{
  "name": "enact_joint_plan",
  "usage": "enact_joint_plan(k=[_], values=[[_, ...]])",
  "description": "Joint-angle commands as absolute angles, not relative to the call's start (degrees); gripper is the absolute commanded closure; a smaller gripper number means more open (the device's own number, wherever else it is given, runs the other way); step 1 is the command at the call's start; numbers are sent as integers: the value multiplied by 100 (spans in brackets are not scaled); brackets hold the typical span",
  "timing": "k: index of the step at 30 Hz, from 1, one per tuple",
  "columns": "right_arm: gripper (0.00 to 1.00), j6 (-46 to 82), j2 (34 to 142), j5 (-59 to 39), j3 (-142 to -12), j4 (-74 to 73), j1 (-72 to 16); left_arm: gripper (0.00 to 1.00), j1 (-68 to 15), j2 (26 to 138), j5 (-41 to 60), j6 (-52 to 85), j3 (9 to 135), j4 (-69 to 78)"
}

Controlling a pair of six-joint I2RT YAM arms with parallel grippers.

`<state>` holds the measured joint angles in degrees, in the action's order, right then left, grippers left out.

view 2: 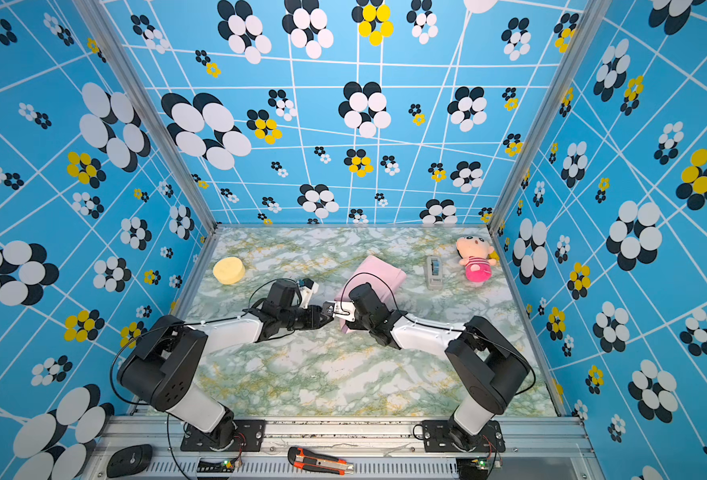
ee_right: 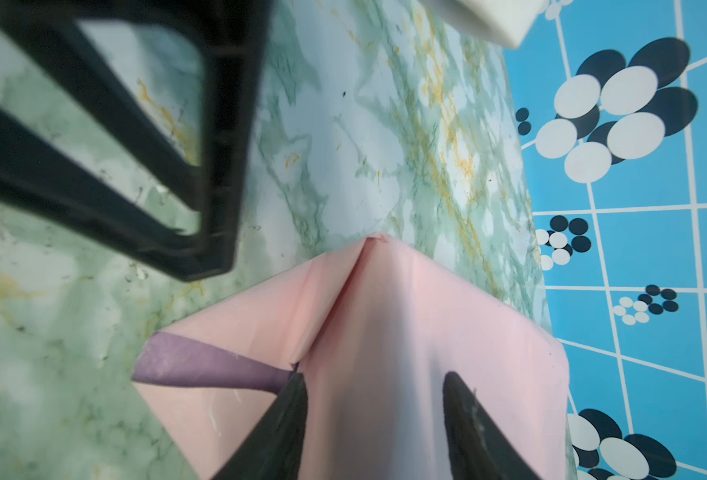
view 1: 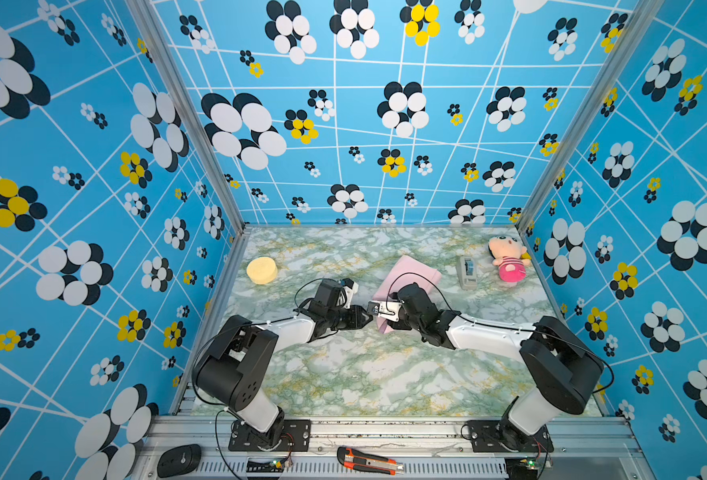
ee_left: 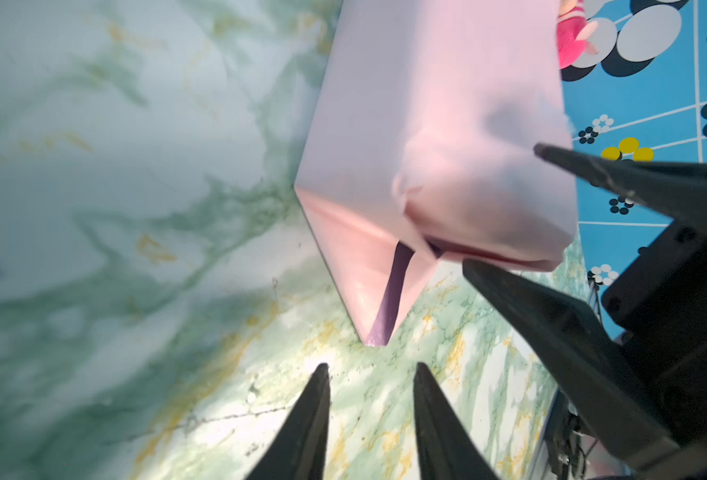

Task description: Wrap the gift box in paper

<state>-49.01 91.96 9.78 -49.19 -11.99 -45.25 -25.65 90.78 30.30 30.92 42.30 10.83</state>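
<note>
- The marble-patterned desk carried a grey tape dispenser near its far edge.
- The paper lay just beside the dispenser, toward the desk's middle. It was folded into a long parcel, pale pink outward. The end farthest from the dispenser was creased into a pointed flap that bared a lilac sliver.
- The right end effector straddled that far end, fingers apart; whether it pinched the paper could not be told.
- The left end effector, released and empty, hovered just short of the flap's tip.
</note>
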Motion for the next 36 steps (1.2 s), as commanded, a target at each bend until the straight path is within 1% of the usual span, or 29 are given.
enact_joint_plan(k=[1,4,5,8,11,14,16,18,21,24,28,33,36], values=[[41,-4537,8683,604,-4813,-933,-4512,53,-2345,8939,2704,2739,4769,508],[37,-4141,8301,537,-4742,-796,-4491,49,-2236,9180,2567,2676,5181,393],[36,-3824,8174,527,-4753,-682,-4461,49,-2219,9328,2590,2676,5321,399],[33,-2145,7790,425,-4856,-244,-4177,48,-2224,9860,2836,2721,5741,464],[29,-40,7383,-194,-4803,92,-3498,46,-2290,10360,3064,2892,6070,706],[27,1622,7044,-394,-4567,223,-2944,45,-2389,10675,3199,2960,6385,755],[25,2677,6977,-641,-4417,255,-2520,45,-2446,10837,3249,2925,6561,674],[25,3541,7098,-1090,-4378,350,-2107,46,-2497,10930,3308,2918,6648,650],[25,4090,7523,-1624,-4541,493,-1874,47,-2564,10955,3373,2928,6644,643],[25,4151,8153,-2167,-4936,645,-1863,48,-2617,10933,3415,2955,6553,684],[27,4004,8800,-2233,-5280,771,-1857,49,-2671,10847,3442,2996,6402,735],[38,3703,9319,-2376,-5625,837,-1863,50,-2757,10677,3491,3080,6142,845],[48,3402,9501,-2406,-5862,1045,-1861,50,-2835,10632,3517,3200,5942,958]])
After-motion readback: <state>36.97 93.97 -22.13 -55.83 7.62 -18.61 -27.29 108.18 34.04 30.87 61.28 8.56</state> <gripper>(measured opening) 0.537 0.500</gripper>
